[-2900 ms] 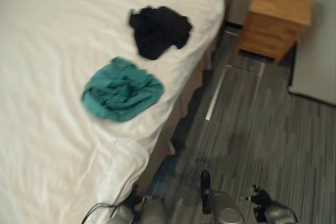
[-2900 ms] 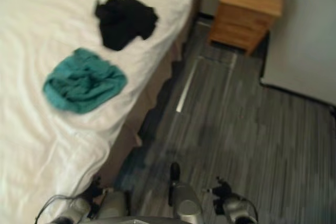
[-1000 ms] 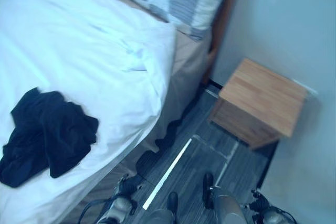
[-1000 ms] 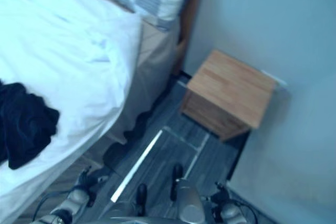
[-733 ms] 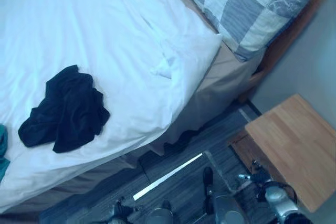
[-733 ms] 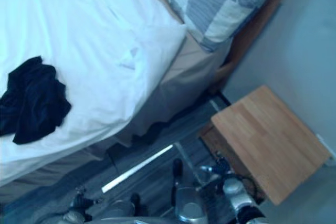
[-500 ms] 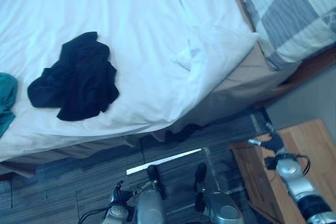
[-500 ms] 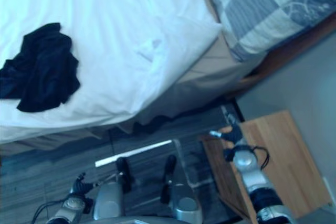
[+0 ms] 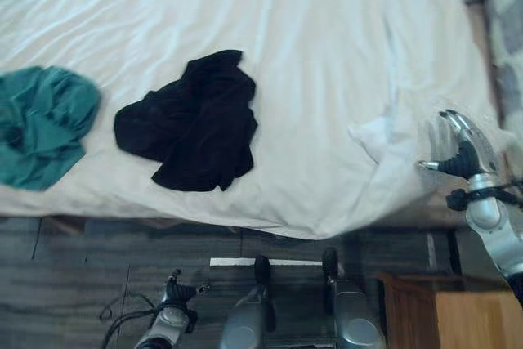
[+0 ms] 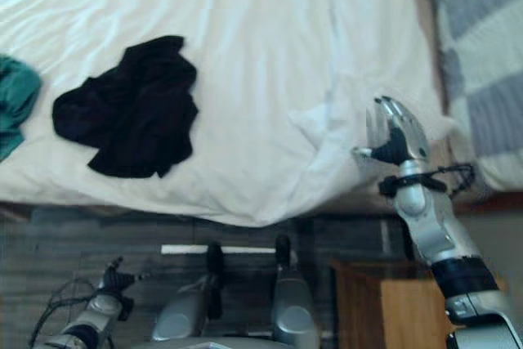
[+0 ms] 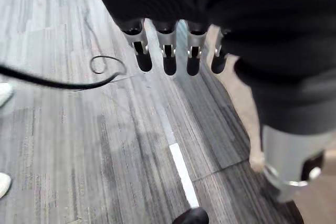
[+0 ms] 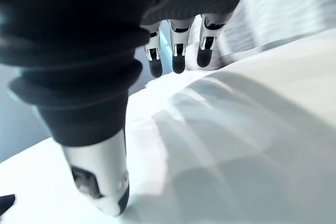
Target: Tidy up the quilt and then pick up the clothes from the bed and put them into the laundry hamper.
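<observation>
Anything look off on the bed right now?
The white quilt's corner near the pillow is bunched and folded, just beside the open right hand. A black garment and a teal one lie crumpled on it.

Soft even indoor light, slightly blurred head views, wrist views smeared close up, white quilt (image 9: 327,55) near overexposed

Both head eyes look down on the bed (image 9: 327,55); each wrist camera peers closely along its fingers.

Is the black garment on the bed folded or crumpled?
Crumpled. The black garment lies in an irregular, bunched heap on the white quilt, with uneven lobes and no straight folded edges.
</observation>
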You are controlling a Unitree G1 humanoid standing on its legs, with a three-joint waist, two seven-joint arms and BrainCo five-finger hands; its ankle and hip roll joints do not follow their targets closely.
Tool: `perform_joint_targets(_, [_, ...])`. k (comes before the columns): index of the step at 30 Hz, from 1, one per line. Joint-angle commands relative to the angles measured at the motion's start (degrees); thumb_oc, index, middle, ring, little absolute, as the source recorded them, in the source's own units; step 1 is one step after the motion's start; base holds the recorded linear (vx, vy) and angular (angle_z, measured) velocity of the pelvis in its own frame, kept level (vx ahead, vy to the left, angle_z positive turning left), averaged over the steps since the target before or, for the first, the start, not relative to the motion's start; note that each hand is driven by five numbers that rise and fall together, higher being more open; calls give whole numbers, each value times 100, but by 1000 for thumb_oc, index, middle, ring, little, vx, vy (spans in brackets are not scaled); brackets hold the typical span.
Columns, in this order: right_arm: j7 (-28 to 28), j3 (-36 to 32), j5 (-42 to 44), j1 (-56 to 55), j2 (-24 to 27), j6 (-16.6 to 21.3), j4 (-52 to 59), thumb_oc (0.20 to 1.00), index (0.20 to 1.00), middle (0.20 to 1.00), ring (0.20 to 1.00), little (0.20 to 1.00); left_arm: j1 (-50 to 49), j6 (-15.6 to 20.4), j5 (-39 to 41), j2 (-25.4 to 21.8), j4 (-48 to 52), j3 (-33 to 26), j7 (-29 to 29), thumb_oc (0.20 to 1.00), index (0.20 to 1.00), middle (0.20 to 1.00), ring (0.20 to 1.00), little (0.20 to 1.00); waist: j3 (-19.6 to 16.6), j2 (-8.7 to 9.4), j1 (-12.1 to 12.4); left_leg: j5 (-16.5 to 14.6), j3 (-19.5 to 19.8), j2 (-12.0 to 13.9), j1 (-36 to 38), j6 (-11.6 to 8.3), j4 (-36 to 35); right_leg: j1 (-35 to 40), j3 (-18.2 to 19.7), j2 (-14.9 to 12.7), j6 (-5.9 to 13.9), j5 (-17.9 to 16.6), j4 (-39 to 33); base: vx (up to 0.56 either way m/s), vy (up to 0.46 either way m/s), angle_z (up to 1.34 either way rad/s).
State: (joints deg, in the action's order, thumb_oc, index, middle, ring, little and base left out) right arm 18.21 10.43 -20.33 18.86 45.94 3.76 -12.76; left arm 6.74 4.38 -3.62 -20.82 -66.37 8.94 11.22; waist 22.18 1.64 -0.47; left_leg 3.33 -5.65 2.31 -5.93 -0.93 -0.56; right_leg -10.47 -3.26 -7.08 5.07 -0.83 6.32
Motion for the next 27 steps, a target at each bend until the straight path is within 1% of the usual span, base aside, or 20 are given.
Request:
perform_joint_targets(1, [-88, 349, 51, 559, -138, 8, -426, 200, 200, 200, 200, 200, -136, 17, 11, -133, 18, -15, 64, 1000, 1000, 1000, 1000, 1000, -22, 178, 145, -469, -204, 450, -126, -307, 553, 21, 9, -311, 398, 419, 208, 2, -75, 27])
perform_joint_targets(3, [-246, 631, 137, 640, -255, -4, -733, 200, 200, 200, 200, 200, -126, 37, 45, -95, 91, 46, 48, 1000, 1000, 1000, 1000, 1000, 14, 122, 144, -389, -143, 520, -172, -343, 512, -43, -69, -248, 357, 454, 266, 24, -97, 30])
perform_joint_targets(5, [-393, 764, 146, 501, -326, -24, -1019, 200, 200, 200, 200, 200, -126, 28, -49, -34, 183, 163, 21, 1000, 1000, 1000, 1000, 1000, 18, 66, 110, -300, -124, 595, -165, -395, 409, -36, -170, -208, 332, 492, 247, 40, -76, 31])
perform_joint_targets(7, [-370, 646, 190, 263, -349, -13, -1133, 200, 200, 200, 200, 200, -121, 16, -100, 27, 212, 190, 15, 1000, 1000, 1000, 1000, 1000, -3, 53, 44, -252, -138, 638, -123, -421, 319, -17, -207, -174, 327, 505, 217, 26, -27, 16])
perform_joint_targets(8, [-340, 494, 237, 52, -368, -2, -1110, 200, 200, 200, 200, 200, -116, 11, -95, 61, 220, 191, 25, 1000, 1000, 1000, 1000, 1000, -20, 58, 11, -235, -157, 660, -91, -434, 274, 2, -211, -158, 327, 507, 194, 27, 3, 5])
perform_joint_targets(9, [-265, 82, 375, -509, -449, 41, -1007, 200, 200, 200, 200, 200, -111, -4, -109, 134, 202, 117, 49, 1000, 1000, 1000, 1000, 1000, -51, 91, -113, -230, -202, 694, -31, -448, 213, 31, -189, -128, 325, 498, 153, 21, 5, 3])
perform_joint_targets(10, [-273, 54, 372, -550, -447, 35, -979, 200, 200, 200, 200, 200, -115, -4, -110, 133, 202, 134, 50, 1000, 1000, 1000, 1000, 1000, -57, 89, -97, -229, -203, 694, -24, -448, 208, 36, -189, -128, 325, 499, 150, 31, 30, 8])
perform_joint_targets(11, [-186, -433, 485, -1161, -583, 129, -751, 200, 200, 200, 200, 200, -148, -24, -154, 205, 149, 38, 58, 1000, 1000, 1000, 1000, 1000, -108, 126, -252, -241, -246, 720, 49, -453, 167, 59, -142, -97, 328, 492, 125, 26, 38, -3])
perform_joint_targets(13, [-88, -954, 607, -1772, -764, 202, -539, 200, 200, 200, 200, 200, -198, -53, -190, 265, 101, -20, 49, 1000, 1000, 1000, 1000, 1000, -153, 161, -392, -296, -321, 730, 175, -456, 134, 121, -80, -81, 344, 514, 106, 30, 50, -15])
perform_joint_targets(14, [-94, -973, 605, -1790, -768, 196, -521, 285, 285, 285, 285, 285, -196, -53, -190, 263, 101, -11, 50, 1000, 1000, 1000, 1000, 1000, -163, 160, -379, -270, -324, 731, 157, -455, 127, 106, -76, -78, 341, 481, 87, 49, 80, -22])
perform_joint_targets(15, [-14, -1401, 801, -2287, -1020, 235, -499, 1000, 1000, 1000, 1000, 1000, -266, -88, -255, 307, 36, -62, 47, 1000, 1000, 1000, 1000, 1000, -234, 194, -545, -331, -408, 731, 285, -452, 98, 151, 12, -64, 364, 470, 41, 30, 77, -33])
perform_joint_targets(20, [309, -2343, 1363, -3165, -1751, 152, -686, 1000, 1000, 1000, 1000, 1000, -448, -168, -288, 368, -5, -148, 40, 1000, 1000, 1000, 1000, 1000, -440, 277, -857, -366, -647, 699, 512, -426, -66, 200, 270, -49, 436, 288, -172, 46, 93, -48])
perform_joint_targets(21, [403, -2534, 1371, -3281, -1795, 70, -704, 1000, 1000, 1000, 1000, 1000, -520, -178, -269, 375, 93, -163, 17, 1000, 1000, 1000, 1000, 1000, -498, 288, -885, -390, -702, 673, 556, -414, -111, 210, 322, -61, 461, 251, -225, 53, 101, -45])
perform_joint_targets(22, [643, -2994, 1280, -3395, -1725, -6, -545, 1000, 1000, 1000, 1000, 1000, -602, -174, -286, 375, 230, -208, -27, 1000, 1000, 1000, 1000, 1000, -532, 309, -991, -474, -756, 643, 654, -387, -135, 244, 418, -86, 504, 224, -274, 39, 88, -49])
perform_joint_targets(23, [634, -3016, 1273, -3421, -1738, -27, -508, 1000, 1000, 1000, 1000, 1000, -605, -180, -287, 376, 240, -196, -27, 1000, 1000, 1000, 1000, 1000, -543, 308, -965, -442, -772, 642, 636, -386, -140, 223, 436, -84, 500, 181, -295, 35, 80, -41])
perform_joint_targets(25, [914, -3582, 1255, -3454, -1691, 11, -43, 1000, 1000, 1000, 1000, 1000, -606, -157, -330, 421, 237, -190, -50, 1000, 1000, 1000, 1000, 1000, -584, 309, -1024, -487, -832, 597, 703, -367, -155, 233, 505, -115, 528, 128, -362, 17, 63, -43])
perform_joint_targets(26, [1043, -3734, 1229, -3394, -1656, 75, 105, 1000, 1000, 1000, 1000, 1000, -599, -144, -352, 435, 248, -170, -53, 1000, 1000, 1000, 1000, 1000, -609, 311, -1039, -496, -843, 585, 702, -360, -152, 224, 525, -129, 529, 111, -388, 18, 52, -37])
perform_joint_targets(27, [1042, -3755, 1220, -3409, -1666, 63, 134, 1000, 1000, 1000, 1000, 1000, -589, -143, -354, 443, 244, -160, -52, 1000, 1000, 1000, 1000, 1000, -610, 302, -1023, -500, -851, 582, 698, -357, -151, 219, 533, -130, 532, 105, -395, 2, 35, -21])
